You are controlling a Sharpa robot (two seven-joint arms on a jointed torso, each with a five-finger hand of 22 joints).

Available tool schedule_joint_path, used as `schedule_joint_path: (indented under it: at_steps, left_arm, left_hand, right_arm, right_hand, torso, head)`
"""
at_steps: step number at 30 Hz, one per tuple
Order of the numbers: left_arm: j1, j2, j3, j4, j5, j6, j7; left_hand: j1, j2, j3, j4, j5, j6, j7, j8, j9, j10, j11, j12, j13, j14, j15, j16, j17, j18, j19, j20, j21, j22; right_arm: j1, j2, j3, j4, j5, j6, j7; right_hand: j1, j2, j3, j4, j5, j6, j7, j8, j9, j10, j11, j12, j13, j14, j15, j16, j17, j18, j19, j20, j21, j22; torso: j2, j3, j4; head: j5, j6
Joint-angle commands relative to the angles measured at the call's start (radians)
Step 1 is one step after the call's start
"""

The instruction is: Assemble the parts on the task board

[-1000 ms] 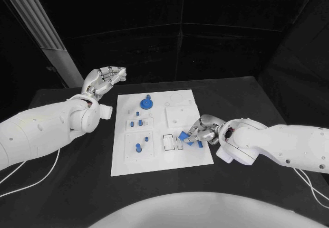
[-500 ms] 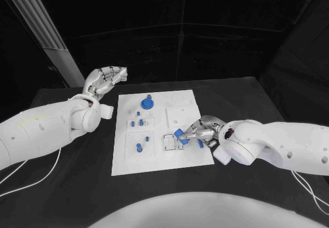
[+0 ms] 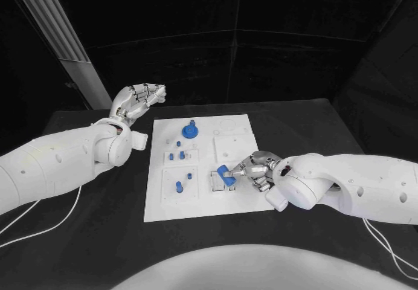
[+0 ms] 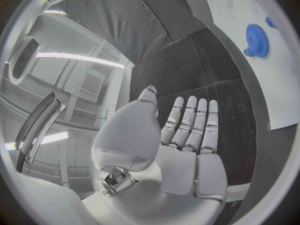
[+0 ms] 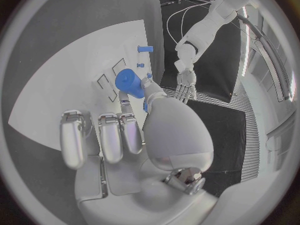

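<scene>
The white task board (image 3: 200, 199) lies in the middle of the black table. My right hand (image 3: 254, 171) hovers over the board's right half and pinches a blue part (image 3: 225, 170) between thumb and finger. In the right wrist view the blue part (image 5: 128, 80) sits at the fingertips, above the rectangular slots (image 5: 111, 80). A blue gear (image 3: 189, 130) stands at the board's far end, with small blue pegs (image 3: 179, 154) and another blue piece (image 3: 180, 185) in the left column. My left hand (image 3: 137, 99) is raised beyond the board's far left corner and holds nothing, its fingers (image 4: 190, 122) straight.
A silver post (image 3: 65, 54) rises at the back left behind the left hand. Cables (image 3: 35, 217) trail over the table under the left arm. The blue gear (image 4: 255, 36) and the board's edge (image 4: 278, 85) lie off to the side of the left hand.
My right hand has carried the blue part leftward over the board, closer to the rectangular slots. The left hand stays raised in the same place.
</scene>
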Motion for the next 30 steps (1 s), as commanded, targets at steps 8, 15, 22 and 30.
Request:
schedule_joint_path:
  at_steps: [8,15,22,30]
  left_arm:
    - [0.001,0.001,0.000,0.000,0.001,0.012,0.181]
    - [0.001,0.001,0.000,0.000,0.001,0.012,0.181]
    - [0.001,0.001,0.000,0.001,0.001,0.012,0.181]
    - [0.001,-0.001,0.000,0.002,0.001,0.011,0.181]
  left_hand:
    - [0.003,0.004,-0.004,0.001,0.004,-0.008,0.081,0.004,-0.001,-0.006,-0.001,0.005,-0.001,-0.005,0.000,0.007,-0.001,-0.019,0.002,0.000,-0.004,-0.001]
    - [0.003,0.004,-0.004,0.001,0.004,-0.008,0.081,0.004,-0.001,-0.006,-0.001,0.005,-0.001,-0.005,0.000,0.007,-0.001,-0.019,0.002,0.000,-0.004,-0.001]
    - [0.004,0.004,-0.005,0.001,0.004,-0.008,0.082,0.004,-0.001,-0.006,-0.001,0.005,-0.001,-0.005,0.000,0.007,-0.002,-0.019,0.002,0.000,-0.005,-0.001]
    - [0.004,0.004,-0.005,0.001,0.004,-0.008,0.082,0.004,-0.001,-0.006,-0.001,0.005,-0.001,-0.005,0.000,0.007,-0.002,-0.019,0.002,0.000,-0.005,-0.001]
  right_arm:
    - [0.002,0.021,0.001,-0.004,0.047,-0.062,-0.073]
    - [0.002,0.024,0.000,0.000,0.046,-0.076,-0.081]
    - [0.002,0.030,0.000,-0.003,0.043,-0.080,-0.087]
    - [0.002,0.040,0.000,-0.006,0.038,-0.073,-0.092]
  right_hand:
    - [-0.025,-0.001,-0.006,0.014,-0.006,0.005,0.000,-0.006,-0.001,0.104,-0.004,0.003,0.263,0.106,-0.006,0.006,0.264,-0.002,0.084,-0.007,-0.015,0.247]
    - [-0.031,-0.002,-0.010,0.017,-0.007,0.005,0.000,-0.008,0.000,0.104,-0.004,0.003,0.263,0.106,-0.006,0.006,0.264,-0.002,0.083,-0.008,-0.018,0.246]
    - [-0.037,-0.004,-0.015,0.020,-0.009,0.005,0.000,-0.009,0.001,0.104,-0.005,0.003,0.263,0.106,-0.006,0.006,0.264,-0.001,0.082,-0.008,-0.020,0.245]
    - [-0.038,-0.005,-0.016,0.020,-0.009,0.005,0.000,-0.009,0.001,0.104,-0.005,0.003,0.263,0.106,-0.007,0.006,0.264,-0.001,0.082,-0.008,-0.020,0.245]
  torso:
    - [0.001,0.0012,-0.0022]
    - [0.000,0.0008,-0.0018]
    - [0.001,0.0004,-0.0007]
    - [0.000,0.0000,-0.0014]
  head:
    - [0.004,0.000]
    - [0.003,0.000]
    - [0.002,0.000]
    - [0.005,0.000]
